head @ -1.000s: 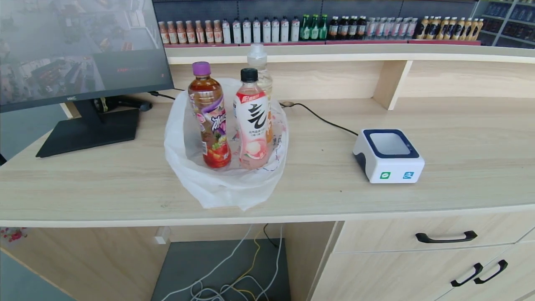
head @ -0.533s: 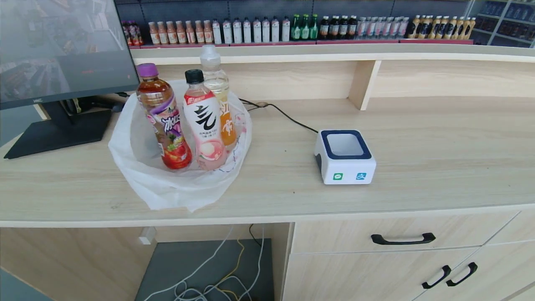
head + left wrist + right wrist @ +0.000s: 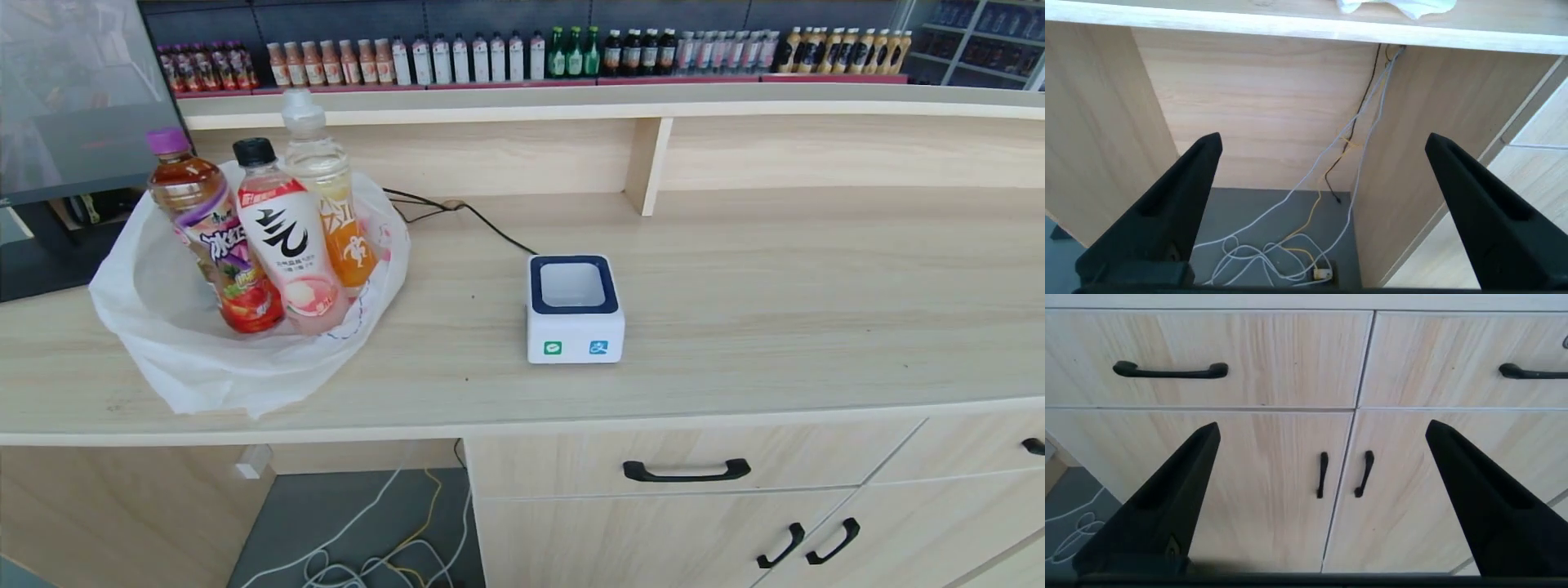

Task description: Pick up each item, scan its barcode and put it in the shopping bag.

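Observation:
Three bottles stand upright in the white shopping bag (image 3: 163, 359) on the counter's left: a purple-capped tea bottle (image 3: 214, 237), a black-capped pink bottle (image 3: 286, 237) and a white-capped orange-drink bottle (image 3: 331, 196) behind them. The white barcode scanner (image 3: 574, 309) with a dark blue rim sits mid-counter, its cable running back to the wall. My left gripper (image 3: 1323, 208) hangs open below the counter's edge, over loose cables (image 3: 1290, 245) in the gap under it. My right gripper (image 3: 1323, 498) is open in front of the drawer and cupboard fronts (image 3: 1249, 359).
A monitor (image 3: 73, 90) on a black stand occupies the far left. A raised back shelf (image 3: 571, 102) with an upright divider (image 3: 649, 163) runs along the counter's rear; rows of bottles line shelves behind. Drawers with black handles (image 3: 686, 471) sit below. The counter right of the scanner is bare wood.
The whole head view has shifted: the camera has moved sideways to the right, so bag, bottles and scanner slide left in the picture. Nothing on the counter has moved.

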Available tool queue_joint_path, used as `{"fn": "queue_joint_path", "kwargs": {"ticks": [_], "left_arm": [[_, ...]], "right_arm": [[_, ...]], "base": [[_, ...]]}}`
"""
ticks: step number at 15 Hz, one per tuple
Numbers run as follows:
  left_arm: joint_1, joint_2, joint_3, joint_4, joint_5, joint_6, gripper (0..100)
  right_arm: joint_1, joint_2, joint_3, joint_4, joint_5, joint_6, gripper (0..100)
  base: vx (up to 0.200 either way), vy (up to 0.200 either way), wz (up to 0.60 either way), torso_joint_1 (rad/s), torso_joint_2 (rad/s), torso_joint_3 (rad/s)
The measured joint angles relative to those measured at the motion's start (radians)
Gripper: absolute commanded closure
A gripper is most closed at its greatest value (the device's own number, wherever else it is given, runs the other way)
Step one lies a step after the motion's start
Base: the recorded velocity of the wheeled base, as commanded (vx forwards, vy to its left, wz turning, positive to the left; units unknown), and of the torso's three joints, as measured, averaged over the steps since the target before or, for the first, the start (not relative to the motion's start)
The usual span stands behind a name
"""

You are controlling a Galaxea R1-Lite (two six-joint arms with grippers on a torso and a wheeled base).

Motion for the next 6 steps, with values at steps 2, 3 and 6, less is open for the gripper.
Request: {"fn": "queue_joint_path", "kwargs": {"ticks": [2, 3, 6], "left_arm": [[0.0, 0.0, 0.0, 0.001, 0.0, 0.0, 0], [0.001, 0.0, 0.0, 0.0, 0.0, 0.0, 0], [-0.001, 0.0, 0.0, 0.0, 0.0, 0.0, 0]], "right_arm": [[0.001, 0.0, 0.0, 0.0, 0.0, 0.0, 0], [0.001, 0.0, -0.001, 0.001, 0.0, 0.0, 0], [0.0, 0.0, -0.001, 0.0, 0.0, 0.0, 0]], "base": [[0.0, 0.0, 0.0, 0.0, 0.0, 0.0], [0.0, 0.0, 0.0, 0.0, 0.0, 0.0], [0.0, 0.0, 0.0, 0.0, 0.0, 0.0]]}}
